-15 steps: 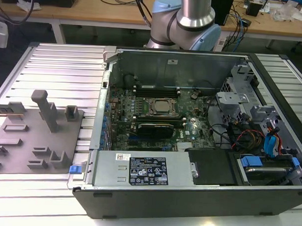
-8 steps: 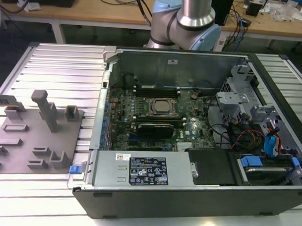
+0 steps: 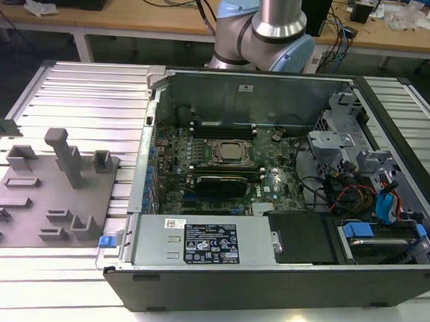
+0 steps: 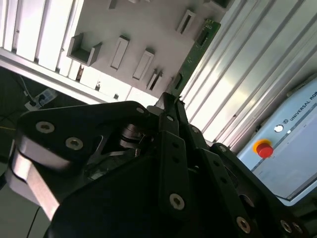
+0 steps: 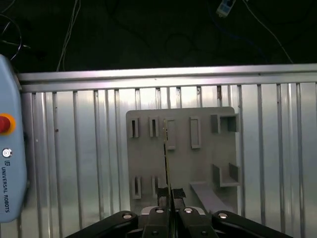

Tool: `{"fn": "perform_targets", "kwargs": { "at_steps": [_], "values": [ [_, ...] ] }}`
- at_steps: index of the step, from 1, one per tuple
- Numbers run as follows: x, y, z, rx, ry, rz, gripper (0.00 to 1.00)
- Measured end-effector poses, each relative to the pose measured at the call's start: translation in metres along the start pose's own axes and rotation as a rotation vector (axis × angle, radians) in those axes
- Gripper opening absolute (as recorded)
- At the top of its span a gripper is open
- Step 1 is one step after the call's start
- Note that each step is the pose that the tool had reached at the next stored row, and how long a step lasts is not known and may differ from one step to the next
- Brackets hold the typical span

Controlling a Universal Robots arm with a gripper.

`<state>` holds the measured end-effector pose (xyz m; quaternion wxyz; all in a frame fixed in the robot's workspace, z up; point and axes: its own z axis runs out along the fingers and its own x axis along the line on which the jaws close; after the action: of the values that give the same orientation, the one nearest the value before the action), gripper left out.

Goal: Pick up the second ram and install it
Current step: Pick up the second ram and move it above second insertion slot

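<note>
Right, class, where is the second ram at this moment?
In both wrist views the ram is clamped at one end in the gripper. It sticks out past the fingertips, with the grey slotted plate behind it.

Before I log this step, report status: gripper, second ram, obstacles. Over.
Gripper shut on the second ram. Ram held over the grey fixture plate. Nothing seen in the way.

Your second ram (image 4: 197, 48) is a skinny green board stick with small dark chips. One end is pinched in the gripper (image 5: 169, 192), and the rest sticks straight out toward the grey slotted plate (image 5: 198, 166). It shows edge-on in the first wrist view.
</note>
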<state>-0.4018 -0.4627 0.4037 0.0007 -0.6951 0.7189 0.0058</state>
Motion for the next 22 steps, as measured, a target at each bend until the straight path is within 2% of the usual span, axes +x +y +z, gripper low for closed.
{"fn": "perform_targets", "kwargs": {
  "at_steps": [3,9,14,15,17,22],
  "values": [
    [-0.0005,0.0001,-0.0069,0.0000,-0.0001,-0.004,0.13],
    [-0.0007,-0.0005,-0.0077,-0.0003,0.0003,-0.004,0.13],
    [-0.0011,-0.0154,-0.0077,-0.0001,0.0001,-0.004,0.13],
    [-0.0013,-0.0199,-0.0077,-0.0001,0.0001,-0.004,0.13],
    [-0.0018,-0.0382,-0.0079,-0.0002,0.0002,-0.004,0.13],
    [-0.0026,-0.0551,-0.0079,-0.0004,0.0001,-0.004,0.13]
  ]
}}
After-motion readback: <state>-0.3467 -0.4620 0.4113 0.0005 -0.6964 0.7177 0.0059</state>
